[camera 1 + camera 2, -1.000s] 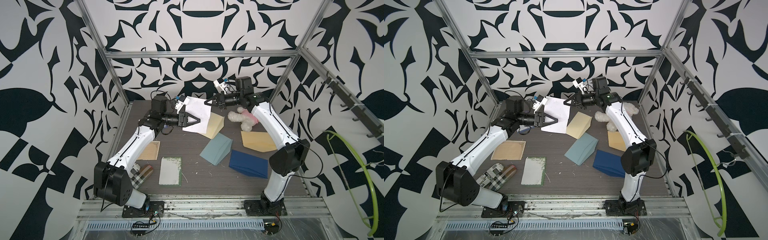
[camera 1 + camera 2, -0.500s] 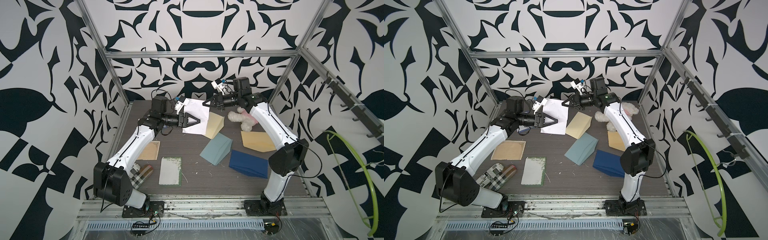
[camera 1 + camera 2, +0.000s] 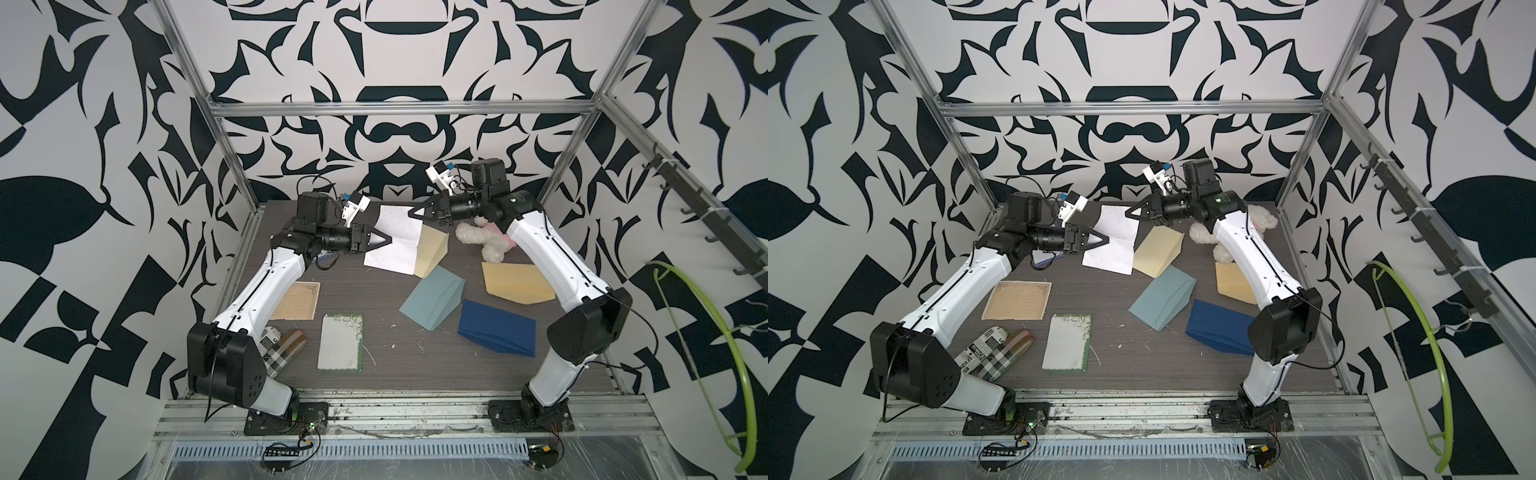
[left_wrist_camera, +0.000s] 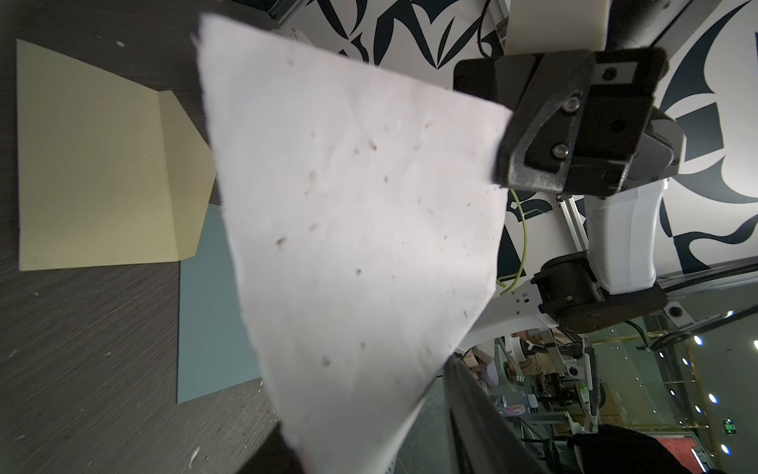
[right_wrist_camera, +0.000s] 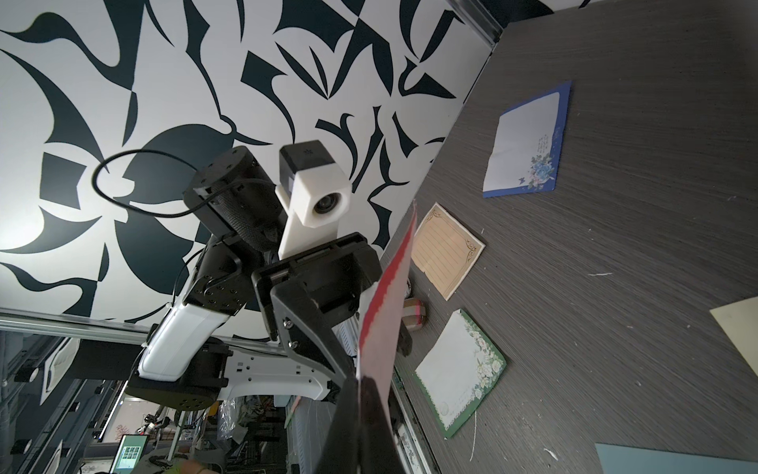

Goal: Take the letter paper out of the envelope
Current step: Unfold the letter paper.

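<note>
We see the letter paper (image 3: 395, 241) hanging clear of the yellow envelope (image 3: 430, 254), one corner pinched by the right gripper (image 3: 412, 213), while we cannot tell the left gripper's (image 3: 388, 240) hold, so diverging arms may tear or drop it.

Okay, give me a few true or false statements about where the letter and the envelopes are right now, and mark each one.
1. The right gripper is shut on an edge of the white letter paper. True.
2. The white letter paper sits inside the cream envelope. False: the paper is out and held up in the air, and the envelope lies on the table with its flap open.
3. The plush toy lies at the far side of the table, by the right arm. True.
4. The dark blue envelope lies on top of the light blue envelope. False: it lies beside it on the table.
</note>
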Controlling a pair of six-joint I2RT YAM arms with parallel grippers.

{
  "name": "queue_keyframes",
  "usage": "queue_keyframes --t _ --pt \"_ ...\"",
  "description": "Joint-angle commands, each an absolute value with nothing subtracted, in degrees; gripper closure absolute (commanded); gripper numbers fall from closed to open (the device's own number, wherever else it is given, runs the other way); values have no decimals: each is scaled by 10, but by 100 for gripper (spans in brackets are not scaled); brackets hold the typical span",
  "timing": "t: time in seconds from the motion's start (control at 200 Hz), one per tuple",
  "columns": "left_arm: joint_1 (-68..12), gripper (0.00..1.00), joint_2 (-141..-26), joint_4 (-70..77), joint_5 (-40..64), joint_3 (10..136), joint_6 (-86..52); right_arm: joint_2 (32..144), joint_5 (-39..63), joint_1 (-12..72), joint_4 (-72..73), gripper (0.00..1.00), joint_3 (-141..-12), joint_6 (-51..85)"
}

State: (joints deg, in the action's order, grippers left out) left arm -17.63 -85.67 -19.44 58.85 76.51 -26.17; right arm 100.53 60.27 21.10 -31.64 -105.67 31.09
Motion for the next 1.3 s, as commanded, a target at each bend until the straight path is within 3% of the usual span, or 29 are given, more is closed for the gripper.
queue_keyframes --t 0.0,0.21,0.435,0.825,1.03,1.219,1.294 --pt "-175 57 -864 -186 608 784 -265 983 602 214 -290 100 -1048 305" --pt "-175 54 -865 -187 611 788 -266 980 603 215 -282 100 -1045 308" --pt "-175 78 -873 -210 607 791 -263 968 598 215 -256 100 -1025 321" --pt "-175 91 -877 -249 562 791 -257 946 584 227 -227 100 -1000 345" --pt "-176 100 -869 -260 521 784 -265 937 529 241 -255 100 -981 332" --pt "-176 100 -858 -286 480 783 -262 930 430 245 -298 100 -976 312" --pt "-176 100 -854 -301 458 787 -259 922 367 245 -319 89 -974 302"
